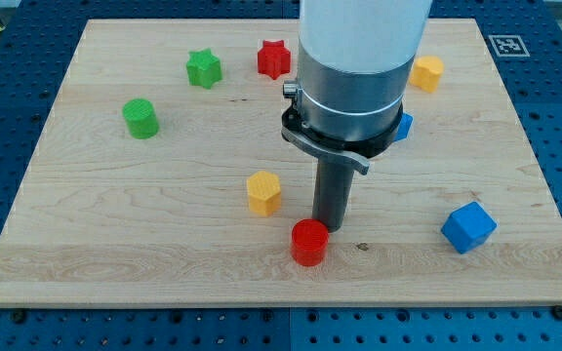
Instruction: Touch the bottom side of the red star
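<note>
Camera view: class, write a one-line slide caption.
My tip rests beside the red cylinder, far below the red star.

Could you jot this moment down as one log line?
my tip beside red cylinder block | red star block untouched, toward view's top | wooden board

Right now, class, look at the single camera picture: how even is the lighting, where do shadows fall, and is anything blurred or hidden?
Camera view: lighting is soft and even, no strong glare on the wooden board; a small shadow sits under the red cylinder; everything looks sharp; the arm's pale body hides most of one blue block, and my tip stands just at the red cylinder's upper right.
</note>
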Controlling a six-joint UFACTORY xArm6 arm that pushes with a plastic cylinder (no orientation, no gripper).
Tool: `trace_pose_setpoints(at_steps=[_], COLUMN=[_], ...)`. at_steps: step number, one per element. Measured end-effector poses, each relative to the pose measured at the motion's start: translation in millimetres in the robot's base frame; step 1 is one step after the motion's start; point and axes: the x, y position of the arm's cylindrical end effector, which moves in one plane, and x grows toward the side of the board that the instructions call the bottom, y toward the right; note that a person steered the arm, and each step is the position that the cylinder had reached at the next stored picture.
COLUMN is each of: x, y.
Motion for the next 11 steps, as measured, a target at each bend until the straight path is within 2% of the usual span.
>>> trace_pose_setpoints(at_steps=[2, 6, 8, 11], x=[6, -130, -200, -249], y=[0, 4, -43, -122])
